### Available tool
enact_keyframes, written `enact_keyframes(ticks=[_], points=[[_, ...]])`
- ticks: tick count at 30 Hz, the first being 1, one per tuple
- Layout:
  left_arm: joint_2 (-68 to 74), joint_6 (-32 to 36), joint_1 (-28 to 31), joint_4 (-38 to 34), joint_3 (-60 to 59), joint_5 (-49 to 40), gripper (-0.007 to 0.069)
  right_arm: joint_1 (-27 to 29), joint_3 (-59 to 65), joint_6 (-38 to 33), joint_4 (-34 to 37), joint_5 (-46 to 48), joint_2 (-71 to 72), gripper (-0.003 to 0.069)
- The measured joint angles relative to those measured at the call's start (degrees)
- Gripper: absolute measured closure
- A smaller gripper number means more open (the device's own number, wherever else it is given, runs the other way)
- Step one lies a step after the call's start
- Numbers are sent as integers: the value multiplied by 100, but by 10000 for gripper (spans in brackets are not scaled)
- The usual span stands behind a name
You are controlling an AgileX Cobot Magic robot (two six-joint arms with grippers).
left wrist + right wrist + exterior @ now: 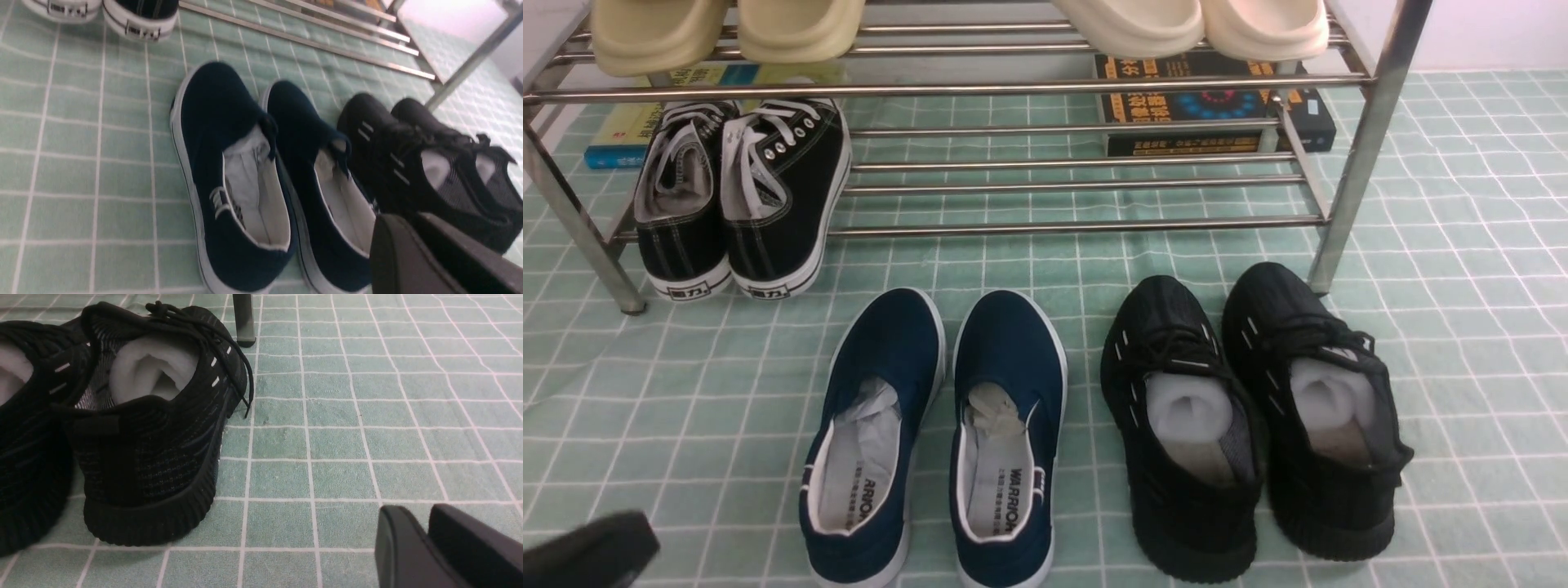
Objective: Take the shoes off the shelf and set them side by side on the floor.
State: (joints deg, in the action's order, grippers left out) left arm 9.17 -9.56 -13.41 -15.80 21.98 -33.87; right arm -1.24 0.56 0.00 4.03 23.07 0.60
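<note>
The two navy slip-on shoes (886, 351) (1013, 343) rest side by side on the green grid floor (686, 392), toes pointing at the shelf (1013, 82), with crumpled paper inside. The left wrist view shows the same shoes (220, 118) just ahead of my left gripper (408, 220), whose fingers lie close together, empty. Its dark body pokes into the front view's lower left corner as the left gripper (592, 549), apart from the shoes. My right gripper (425, 514) hovers low over bare floor beside the black knit sneaker, fingers slightly apart, nothing in them.
Black knit sneakers (1176, 359) stand right of the navy pair, by the rack's right leg (1347, 196). Black lace-up sneakers (743, 196) sit on the lower tier at left. Cream slippers (727, 28) (1192, 24) lie on the top tier. Books (1217, 106) lie behind.
</note>
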Motion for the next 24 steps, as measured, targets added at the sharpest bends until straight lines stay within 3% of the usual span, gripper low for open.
enact_keyframes(ticks=[4, 12, 18, 24], points=[[0, 0, 0, 24, -226, 569, 543, 0, 4, 0, 0, 0, 0, 526], [0, 0, 0, 254, -278, 626, 542, 0, 4, 0, 0, 0, 0, 512], [0, 19, 0, 864, -346, 692, 537, 0, 4, 0, 0, 0, 0, 505], [-73, 19, 140, 1631, -1408, 1614, 534, 0, 4, 0, 0, 0, 0, 494]])
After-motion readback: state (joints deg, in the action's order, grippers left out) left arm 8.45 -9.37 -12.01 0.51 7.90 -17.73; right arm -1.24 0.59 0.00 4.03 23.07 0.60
